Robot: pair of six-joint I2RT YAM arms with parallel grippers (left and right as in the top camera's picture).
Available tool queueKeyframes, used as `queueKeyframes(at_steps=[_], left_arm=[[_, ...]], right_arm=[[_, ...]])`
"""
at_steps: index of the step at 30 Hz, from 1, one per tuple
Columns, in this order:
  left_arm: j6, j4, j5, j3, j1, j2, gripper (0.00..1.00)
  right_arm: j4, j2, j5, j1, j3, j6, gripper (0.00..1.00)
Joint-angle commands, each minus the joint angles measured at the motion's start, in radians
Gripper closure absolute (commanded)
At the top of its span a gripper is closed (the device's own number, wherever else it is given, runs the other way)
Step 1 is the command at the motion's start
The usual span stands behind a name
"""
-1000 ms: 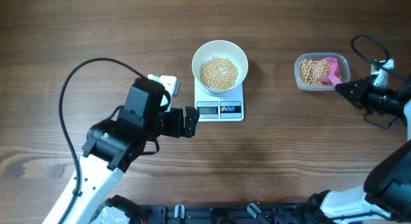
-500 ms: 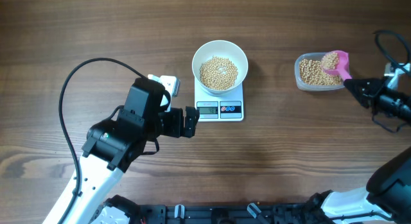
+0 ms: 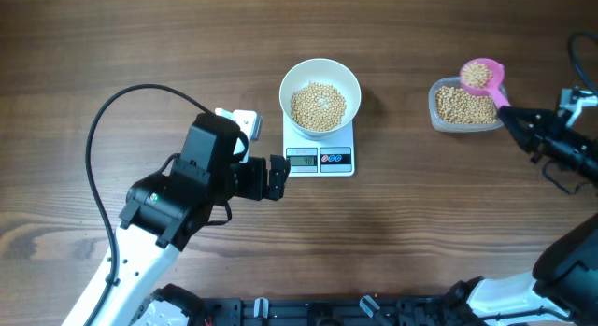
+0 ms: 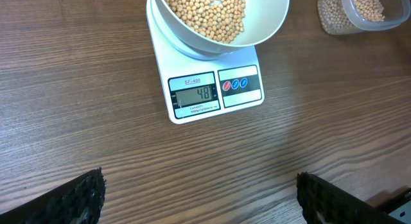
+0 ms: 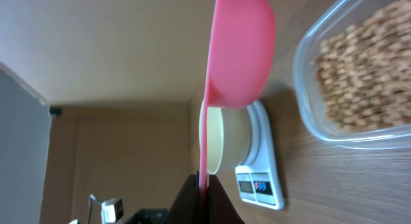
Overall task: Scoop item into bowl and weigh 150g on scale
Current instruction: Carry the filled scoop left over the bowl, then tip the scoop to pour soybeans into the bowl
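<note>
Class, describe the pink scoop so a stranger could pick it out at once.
At the right end of the wooden table sits a clear tub of beans. Over its far edge the right gripper holds the scoop. It is the only pink thing there, round and full of beans.
</note>
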Motion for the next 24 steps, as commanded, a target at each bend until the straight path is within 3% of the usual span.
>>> queueKeyframes(at_steps=[1,5,8,13,17,24], left_arm=[[-0.005,0.002,-0.013,-0.008,-0.003,0.002,0.0],[-0.005,0.002,-0.013,-0.008,-0.003,0.002,0.0],[-0.005,0.002,-0.013,-0.008,-0.003,0.002,0.0],[-0.005,0.002,-0.013,-0.008,-0.003,0.002,0.0],[-0.005,0.002,-0.013,-0.008,-0.003,0.002,0.0],[-0.005,0.002,-0.013,-0.008,-0.003,0.002,0.0]], right_arm=[[0.008,-0.052,-0.1,0.111,-0.003,-0.003,0.96],[0.101,-0.128,-0.064,0.269,0.002,0.146,0.96],[0.25,-0.177,0.085,0.41,0.002,0.324,0.96],[0.396,-0.228,0.294,0.617,0.002,0.468,0.96],[0.423,-0.236,0.632,0.797,0.002,0.456,0.95],[0.474,-0.236,0.932,0.97,0.002,0.163,0.96]])
